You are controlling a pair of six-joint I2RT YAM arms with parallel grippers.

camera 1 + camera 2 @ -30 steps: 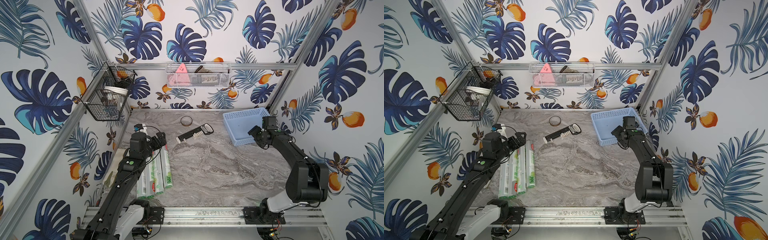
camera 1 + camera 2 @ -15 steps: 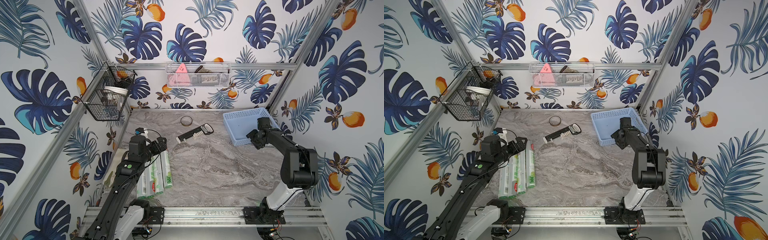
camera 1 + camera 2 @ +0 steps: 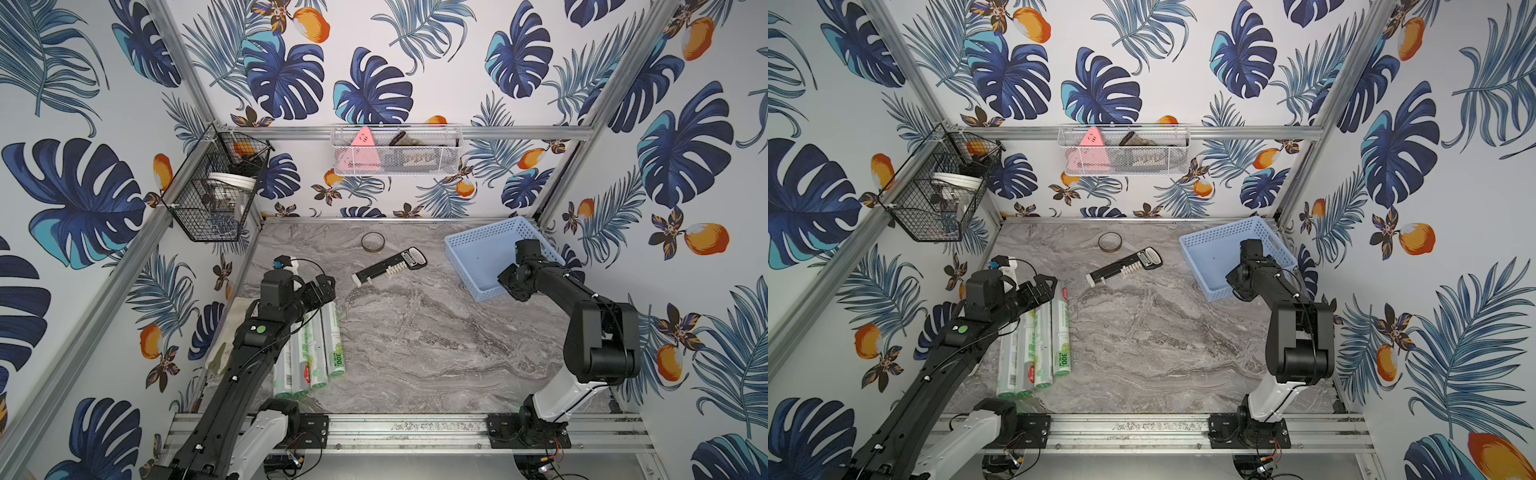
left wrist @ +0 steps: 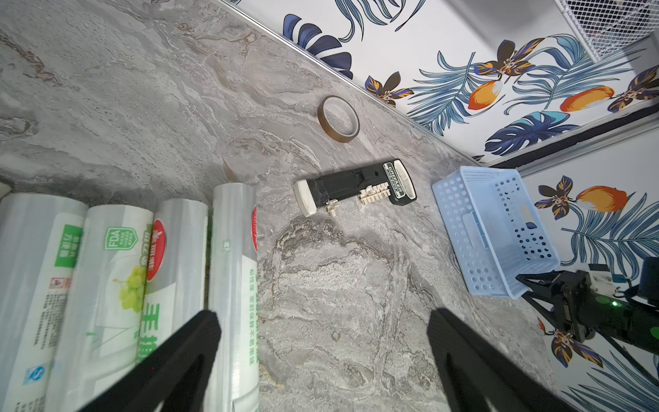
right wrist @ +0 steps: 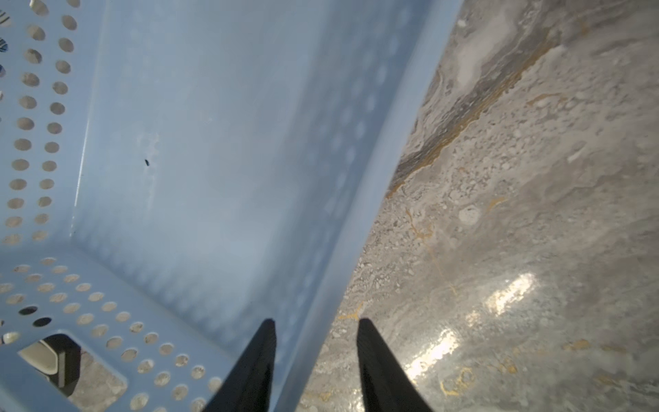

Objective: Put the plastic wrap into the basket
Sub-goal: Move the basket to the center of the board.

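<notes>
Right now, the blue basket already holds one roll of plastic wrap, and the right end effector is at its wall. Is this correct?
No. The basket is empty, as the right wrist view shows; all four plastic wrap rolls lie on the table. The right end effector is indeed at its wall.

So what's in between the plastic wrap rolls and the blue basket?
A black gadget with a white end lies between the plastic wrap rolls and the blue basket. The left wrist view shows it best; close behind it lies a roll of brown tape.

Leaf-print walls (image 3: 415,45), grey marble tabletop (image 3: 415,332)
</notes>
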